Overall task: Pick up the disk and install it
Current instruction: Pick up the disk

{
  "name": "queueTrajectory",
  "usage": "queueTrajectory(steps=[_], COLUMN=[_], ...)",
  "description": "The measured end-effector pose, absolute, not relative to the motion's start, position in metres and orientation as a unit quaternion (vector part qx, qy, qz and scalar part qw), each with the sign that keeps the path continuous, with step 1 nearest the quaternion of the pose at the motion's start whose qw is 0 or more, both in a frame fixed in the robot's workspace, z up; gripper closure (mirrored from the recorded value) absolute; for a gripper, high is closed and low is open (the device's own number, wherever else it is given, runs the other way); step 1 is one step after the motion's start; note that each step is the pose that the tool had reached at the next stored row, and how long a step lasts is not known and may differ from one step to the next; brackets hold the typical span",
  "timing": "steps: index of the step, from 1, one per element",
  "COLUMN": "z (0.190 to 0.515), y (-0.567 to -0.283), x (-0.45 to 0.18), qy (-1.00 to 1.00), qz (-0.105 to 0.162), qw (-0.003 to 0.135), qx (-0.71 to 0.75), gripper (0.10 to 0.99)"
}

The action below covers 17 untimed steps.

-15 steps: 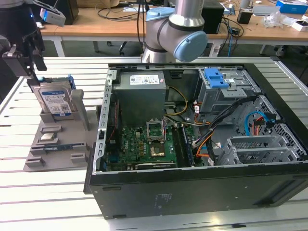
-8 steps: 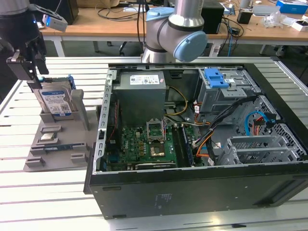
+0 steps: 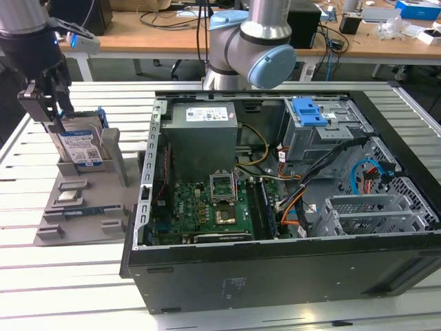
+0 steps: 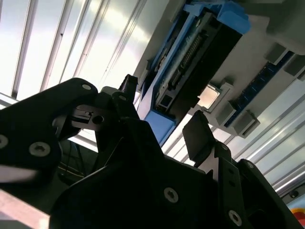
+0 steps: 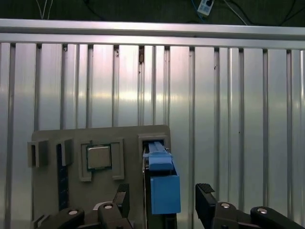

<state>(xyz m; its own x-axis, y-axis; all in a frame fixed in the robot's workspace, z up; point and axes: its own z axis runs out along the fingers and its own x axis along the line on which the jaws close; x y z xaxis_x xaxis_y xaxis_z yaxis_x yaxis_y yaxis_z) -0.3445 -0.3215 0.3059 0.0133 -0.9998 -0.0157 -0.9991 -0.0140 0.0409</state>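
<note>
disk (image 3: 77, 143) | silver drive, white-and-blue label facing out, blue rails (image 5: 163, 191) framing it | standing upright on edge, seated in the slot of the grey holder (image 3: 118, 157) | on the slatted surface (image 3: 69, 276), at the exterior view's left, beside the open computer case (image 3: 275, 276)

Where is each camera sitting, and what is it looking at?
Exterior view: off the arm, looking down at the open computer case and the gray holder; the arm and end effector show.
First wrist view: on the arm, looking down onto the disk; open fingers show.
Second wrist view: on the arm, slanting past the fingers at the disk.
Both wrist views share the disk and processor chip.
</note>
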Motion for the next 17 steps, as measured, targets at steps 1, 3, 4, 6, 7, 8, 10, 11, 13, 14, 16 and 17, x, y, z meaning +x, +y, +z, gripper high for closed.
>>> queueTrajectory(steps=[1,3,4,6,7,8,10,11,13,14,16,17], z=[0.304,0.3,0.298,0.295,0.294,0.293,0.293,0.293,0.293,0.293,0.293,0.293], y=[-0.321,-0.321,-0.321,-0.321,-0.321,-0.321,-0.321,-0.321,-0.321,-0.321,-0.321,-0.321], x=[-0.344,-0.344,-0.344,-0.344,-0.344,-0.344,-0.344,-0.344,-0.344,-0.344,-0.344,-0.344], qy=[-0.702,-0.702,-0.701,-0.701,-0.701,-0.701,-0.701,-0.701,-0.701,-0.701,-0.701,-0.701], qz=[-0.02,-0.02,-0.02,-0.02,-0.02,-0.02,-0.02,-0.02,-0.018,-0.012,-0.011,-0.01], qw=[0.009,0.009,0.009,0.009,0.009,0.009,0.009,0.009,0.008,0.002,0.001,0.001], qx=[0.712,0.712,0.712,0.713,0.713,0.713,0.713,0.713,0.713,0.713,0.713,0.713], gripper=[0.424,0.424,0.424,0.424,0.424,0.424,0.424,0.424,0.424,0.424,0.424,0.424])
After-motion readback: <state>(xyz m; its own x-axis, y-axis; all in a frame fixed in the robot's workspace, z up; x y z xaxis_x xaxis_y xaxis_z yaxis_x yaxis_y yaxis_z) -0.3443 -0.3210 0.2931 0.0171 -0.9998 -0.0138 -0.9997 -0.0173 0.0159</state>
